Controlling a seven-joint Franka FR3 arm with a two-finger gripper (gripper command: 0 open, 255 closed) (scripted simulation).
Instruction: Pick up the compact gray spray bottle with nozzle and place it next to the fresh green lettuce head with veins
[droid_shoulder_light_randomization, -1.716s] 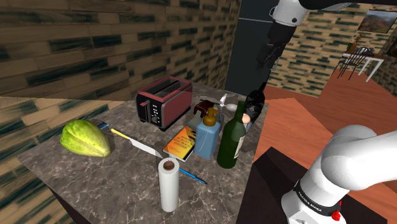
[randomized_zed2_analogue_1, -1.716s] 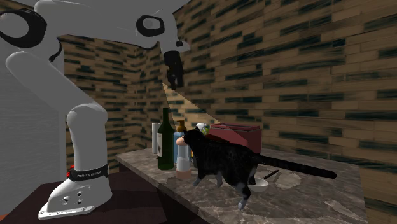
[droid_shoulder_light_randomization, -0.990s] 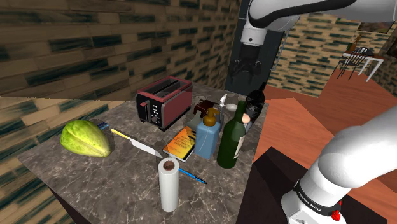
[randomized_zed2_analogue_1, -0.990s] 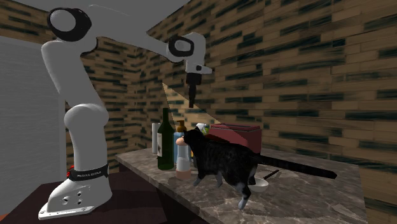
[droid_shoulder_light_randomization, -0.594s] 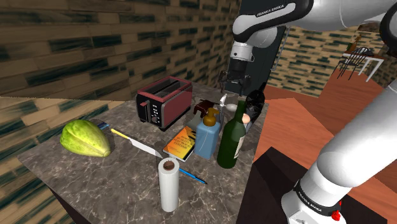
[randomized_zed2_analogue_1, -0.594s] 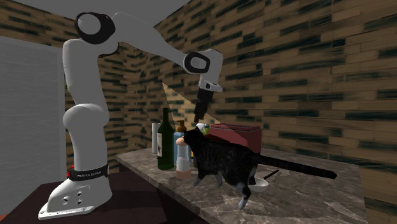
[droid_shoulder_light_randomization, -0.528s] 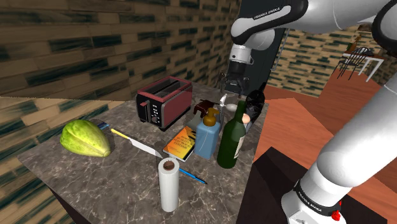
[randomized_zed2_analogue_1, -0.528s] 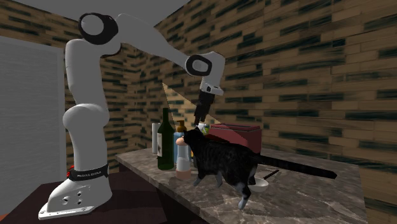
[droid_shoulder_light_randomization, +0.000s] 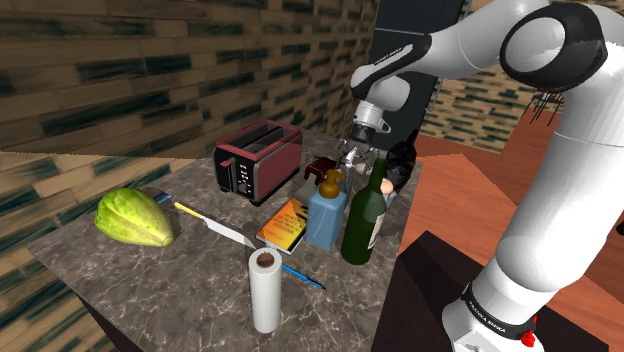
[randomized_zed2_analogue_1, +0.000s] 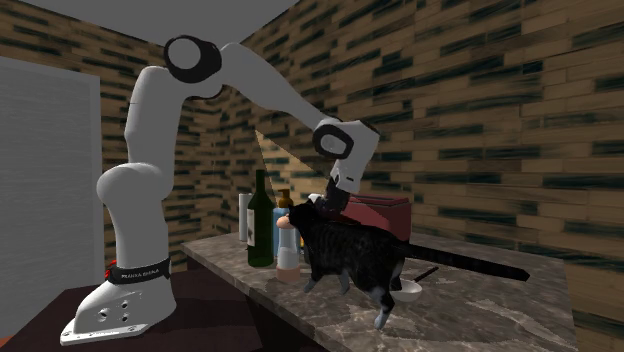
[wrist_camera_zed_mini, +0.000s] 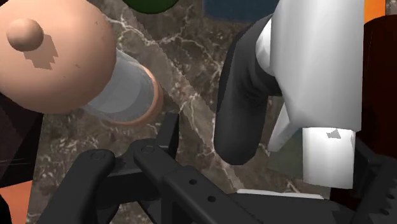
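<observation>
Brick-pattern walls, marble tabletop (droid_shoulder_light_randomization: 180, 290). Tool (droid_shoulder_light_randomization: 353, 152) sits low at the far end, at 3 o'clock from the red toaster (droid_shoulder_light_randomization: 258, 160), right over the spray bottle (wrist_camera_zed_mini: 318, 70). Wrist view: spray bottle is white with a dark grey trigger, close in front of the tool. Fingers stand apart, nothing clamped, so the tool is released. Black cat (droid_shoulder_light_randomization: 401, 163) at 3 o'clock of the tool. Lettuce (droid_shoulder_light_randomization: 133, 217) at 8 o'clock from the toaster, well apart from the spray bottle. Wine bottle (droid_shoulder_light_randomization: 364, 215) and blue soap bottle (droid_shoulder_light_randomization: 327, 212) at 6 o'clock of the tool.

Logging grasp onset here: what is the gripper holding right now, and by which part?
Nothing yet. The gripper is open, its fingers standing apart with the pale spray bottle between them, unclasped.
</observation>
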